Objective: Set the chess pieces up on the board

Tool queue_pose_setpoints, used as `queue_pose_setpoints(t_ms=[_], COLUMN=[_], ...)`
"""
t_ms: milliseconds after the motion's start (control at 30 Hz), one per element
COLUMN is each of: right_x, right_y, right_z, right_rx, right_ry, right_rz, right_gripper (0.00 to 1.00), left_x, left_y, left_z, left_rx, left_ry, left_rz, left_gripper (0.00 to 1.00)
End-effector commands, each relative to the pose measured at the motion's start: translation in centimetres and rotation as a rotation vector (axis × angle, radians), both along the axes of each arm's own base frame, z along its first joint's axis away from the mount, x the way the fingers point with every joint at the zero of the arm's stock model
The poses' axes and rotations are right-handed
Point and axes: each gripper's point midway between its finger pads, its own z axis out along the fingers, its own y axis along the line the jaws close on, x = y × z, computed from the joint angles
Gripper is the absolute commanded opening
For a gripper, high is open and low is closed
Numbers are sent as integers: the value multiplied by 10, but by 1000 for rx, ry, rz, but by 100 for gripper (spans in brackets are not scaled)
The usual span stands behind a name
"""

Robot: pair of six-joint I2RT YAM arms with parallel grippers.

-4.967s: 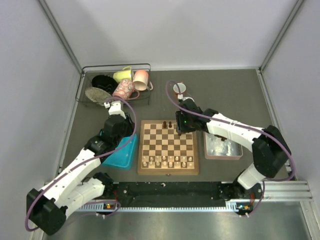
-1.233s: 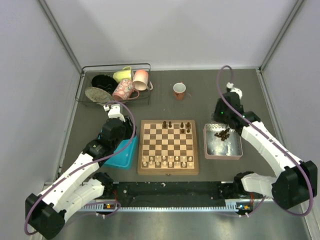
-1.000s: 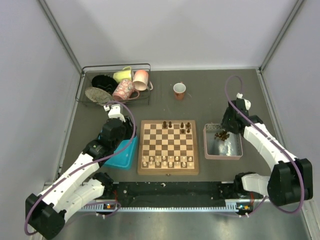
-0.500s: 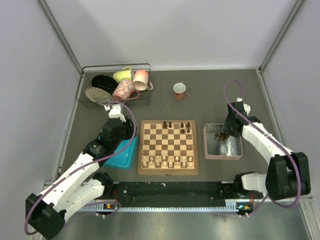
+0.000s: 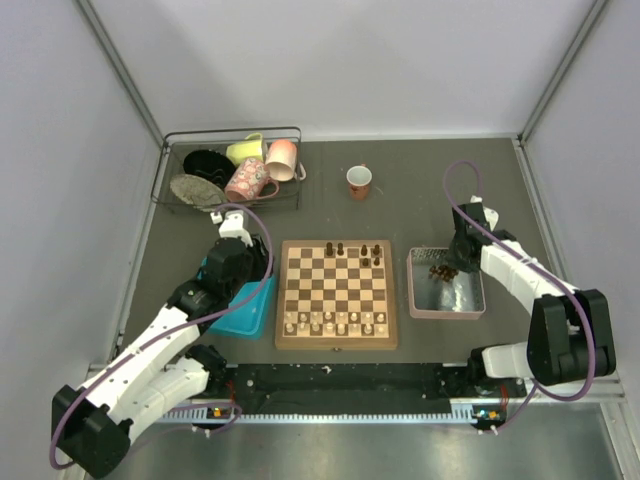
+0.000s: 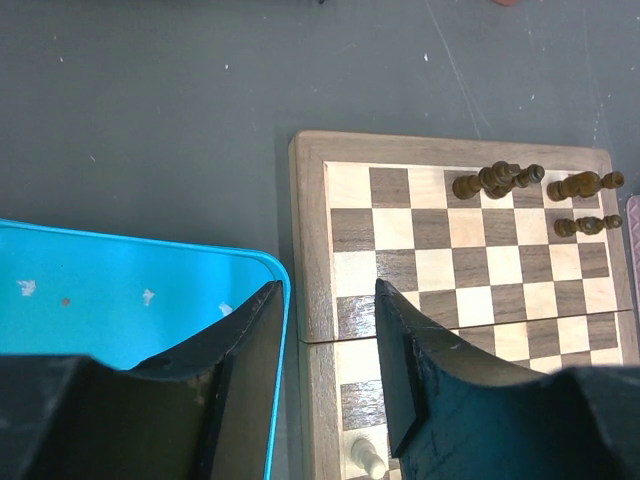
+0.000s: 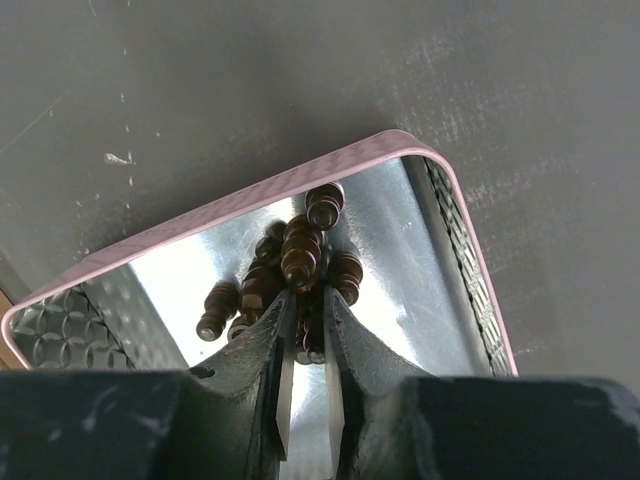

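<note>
My right arm bends down over the metal tray (image 7: 460, 240), and the right tool (image 7: 307, 300) is closing on the dark chess pieces (image 7: 300, 250) piled there, holding none yet. My left arm reaches low; the left tool (image 6: 328, 300) is loose, holding nothing, above where the blue tray (image 6: 120, 290) meets the board (image 6: 310, 250).

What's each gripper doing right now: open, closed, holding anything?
Left gripper: open, nothing between its fingers.
Right gripper: closing on the dark chess pieces in the metal tray, nothing held yet.
</note>
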Motion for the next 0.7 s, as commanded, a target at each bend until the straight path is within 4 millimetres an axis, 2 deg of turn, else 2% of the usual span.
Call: queue_pose_setpoints(t_ms=[0,200,367,533,567,633,667], right_x=[7,6,5,1,1,0,-1], right_y=[-10,-12,-12,-14,-15,-15,-15], right_z=[5,17,42,57,57,54,48], right_rx=[-38,-42,-38,-45,-47,-52,-52], right_ry=[-30,-55,-111,-141,-137,-126,-108], right_rz=[-21,-17,-10,-9,-8,-8,-9], right_gripper=[14,1,0,0,6,27,29], left_x=[4,3,3,4,4,3,3], left_y=[-1,-1,-1,-2,-3,-3,-3], left_z=[11,12,12,12,12,11,11], left_rx=[-31,-32,-34,-42,-43,-43,-43], left_ry=[-47,-50,-49,-49,-47,-45,-44], left_rz=[6,6,6,2,2,0,-1], left_gripper=[46,46,46,46,46,46,46])
